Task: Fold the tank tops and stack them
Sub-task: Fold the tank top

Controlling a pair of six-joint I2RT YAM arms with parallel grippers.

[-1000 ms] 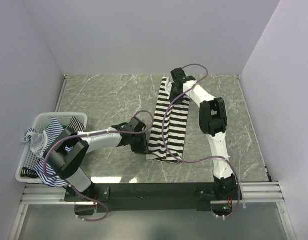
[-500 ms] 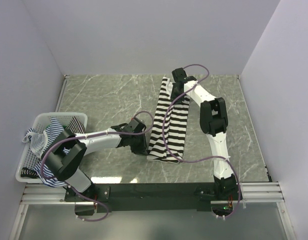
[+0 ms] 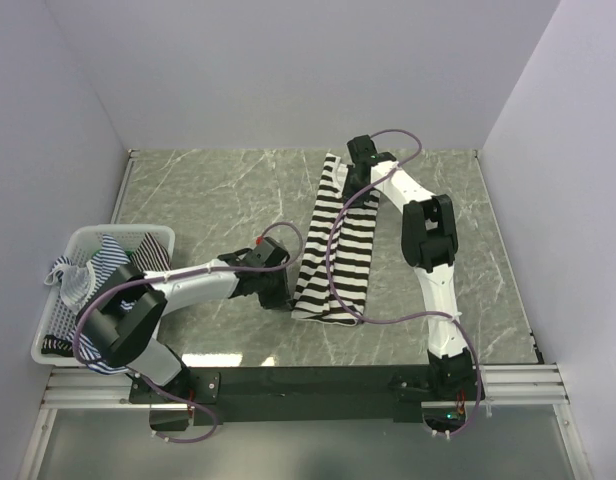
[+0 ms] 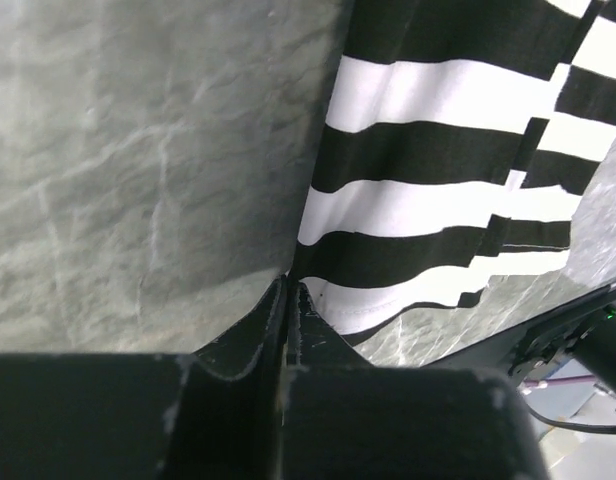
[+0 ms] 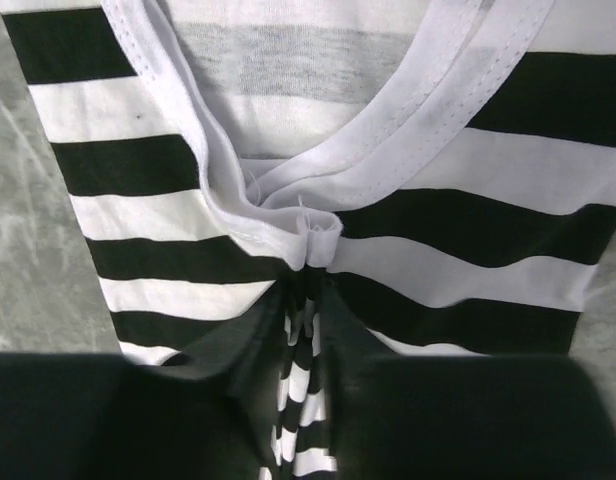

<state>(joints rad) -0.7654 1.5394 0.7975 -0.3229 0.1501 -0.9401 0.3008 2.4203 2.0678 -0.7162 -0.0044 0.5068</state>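
Observation:
A black-and-white striped tank top (image 3: 338, 250) lies on the table as a long narrow strip, folded lengthwise. At its near left edge, by the hem, my left gripper (image 3: 281, 293) is low on the table. In the left wrist view its jaws (image 4: 291, 285) are pressed together, with the cloth's edge (image 4: 438, 150) running into their tips. My right gripper (image 3: 358, 180) is at the far end. It is shut on a bunch of the top's white neck trim and striped cloth (image 5: 438, 230), which sits between its fingers (image 5: 310, 262). Blue-and-white striped tank tops (image 3: 113, 255) are heaped in the basket.
A white mesh basket (image 3: 108, 232) stands at the table's left edge, beside the left arm's base. Purple cables loop from both arms over the striped cloth. Walls close the table in on the left, back and right.
Both grippers have closed: the left one down onto the cloth's near left edge, the right one tighter on the neck trim. The left wrist shifted slightly leftward.

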